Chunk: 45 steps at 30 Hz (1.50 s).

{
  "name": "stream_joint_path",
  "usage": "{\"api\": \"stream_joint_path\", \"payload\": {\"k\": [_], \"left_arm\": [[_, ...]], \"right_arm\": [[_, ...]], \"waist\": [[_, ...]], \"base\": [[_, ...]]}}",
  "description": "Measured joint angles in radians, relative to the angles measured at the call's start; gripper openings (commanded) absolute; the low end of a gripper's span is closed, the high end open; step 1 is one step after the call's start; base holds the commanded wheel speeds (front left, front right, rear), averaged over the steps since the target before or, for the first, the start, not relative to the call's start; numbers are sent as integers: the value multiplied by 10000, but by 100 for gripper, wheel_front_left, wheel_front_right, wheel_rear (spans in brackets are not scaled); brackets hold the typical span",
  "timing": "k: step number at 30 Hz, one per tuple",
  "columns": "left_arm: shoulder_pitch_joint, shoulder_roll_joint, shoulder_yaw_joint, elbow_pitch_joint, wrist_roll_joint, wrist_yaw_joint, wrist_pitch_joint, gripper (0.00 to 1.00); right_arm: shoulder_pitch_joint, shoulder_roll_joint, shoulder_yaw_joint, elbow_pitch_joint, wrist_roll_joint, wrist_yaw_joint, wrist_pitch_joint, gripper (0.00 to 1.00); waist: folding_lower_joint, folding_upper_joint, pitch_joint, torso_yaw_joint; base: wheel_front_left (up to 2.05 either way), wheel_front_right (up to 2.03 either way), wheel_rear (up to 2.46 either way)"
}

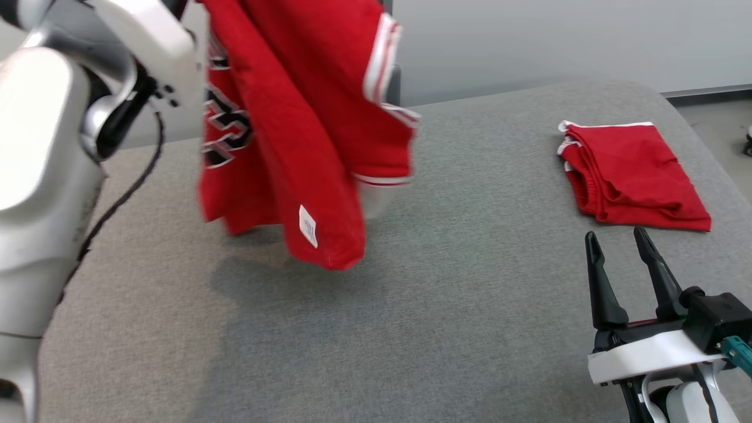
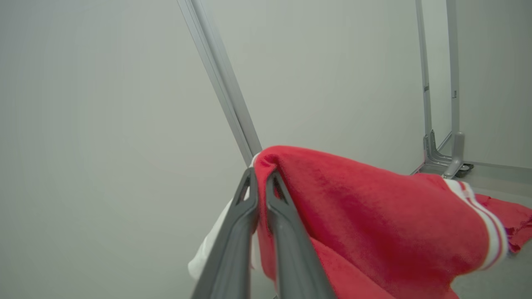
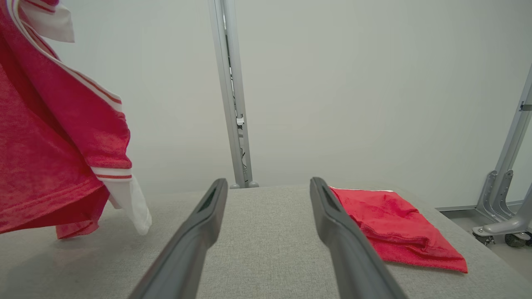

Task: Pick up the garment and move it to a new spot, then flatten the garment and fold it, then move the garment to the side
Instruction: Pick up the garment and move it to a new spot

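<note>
Garment (image 1: 282,117), red with white trim, is being held up over the left part of the grey padded surface (image 1: 470,294), pinched at a fold between the closed fingers of the left gripper (image 2: 261,176). The right gripper (image 1: 615,235) is being held with its fingers spread apart and empty, near a folded red cloth (image 1: 634,176) lying on the right.

The left arm (image 1: 47,147) is glossy white with grey joints, a black cable (image 1: 143,179) trailing alongside. The right gripper (image 1: 615,234) has two dark tapered fingers (image 1: 600,288), a white collar (image 1: 646,355) and a teal connector (image 1: 739,352).
</note>
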Motion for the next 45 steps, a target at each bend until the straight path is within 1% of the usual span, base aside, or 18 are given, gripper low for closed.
{"api": "stream_joint_path", "payload": {"k": [2, 5, 9, 14, 16, 20, 26, 27, 28, 29, 34, 39, 41, 45], "left_arm": [[-33, -374, -29, -10, -77, 102, -94, 0], [24, -784, -58, 192, -198, 255, -290, 0], [653, -1074, -17, 884, -439, 418, -708, 0], [1639, -1160, 44, 2088, -690, 489, -1250, 0], [1835, -1151, 69, 2339, -719, 520, -1369, 0], [2587, -1087, 209, 3304, -922, 610, -1929, 0], [3359, -1101, 224, 4443, -1018, 656, -2675, 0], [3427, -1143, 224, 4583, -1020, 665, -2782, 15], [3481, -1206, 219, 4719, -1022, 665, -2897, 47], [3518, -1275, 188, 4813, -1022, 663, -2997, 100], [3680, -1578, 82, 5122, -934, 648, -3444, 100], [4066, -1839, 242, 4957, -949, 631, -3699, 100], [4293, -1845, 351, 4706, -899, 736, -3728, 100], [4993, -1814, 928, 3283, -600, 1072, -3743, 100]], "right_arm": [[62, 2, 31, 4, 19, 0, -2, 100], [65, -2, 178, 6, 134, 0, -33, 100], [54, 2, 428, 65, 268, 0, -58, 100], [-40, 2, 529, 169, 353, 0, -77, 100], [-62, 2, 546, 192, 357, 0, -90, 100], [-116, 2, 593, 259, 420, 0, -146, 100], [-138, 2, 667, 341, 428, 0, -155, 100], [-154, 4, 679, 355, 428, 0, -157, 100], [-157, 2, 692, 366, 428, 0, -157, 100], [-157, 2, 700, 376, 428, 0, -159, 100], [-161, 4, 673, 428, 424, 0, -161, 100], [-121, 4, 543, 460, 378, 0, -176, 100], [-65, 4, 485, 456, 328, 0, -176, 100], [79, 2, 328, 422, 228, 0, -176, 100]], "waist": [[0, 0, -51, -154], [0, 0, -23, -348], [0, 0, 171, -546], [0, 0, 477, -752], [0, 0, 536, -785], [0, 0, 712, -880], [0, 0, 807, -797], [0, 0, 807, -764], [-1, 0, 802, -729], [0, 0, 795, -694], [0, 0, 673, -519], [-1, 0, 456, -301], [0, 0, 357, -199], [0, 0, 175, 63]], "base": [[0, 0, 0], [0, 0, 0], [0, 0, 0], [0, 0, 0], [0, 0, 0], [0, 0, 0], [0, 0, 0], [0, 0, 0], [0, 0, 0], [0, 0, 0], [0, 0, 0], [0, 0, 0], [0, 0, 0], [0, 0, 0]]}}
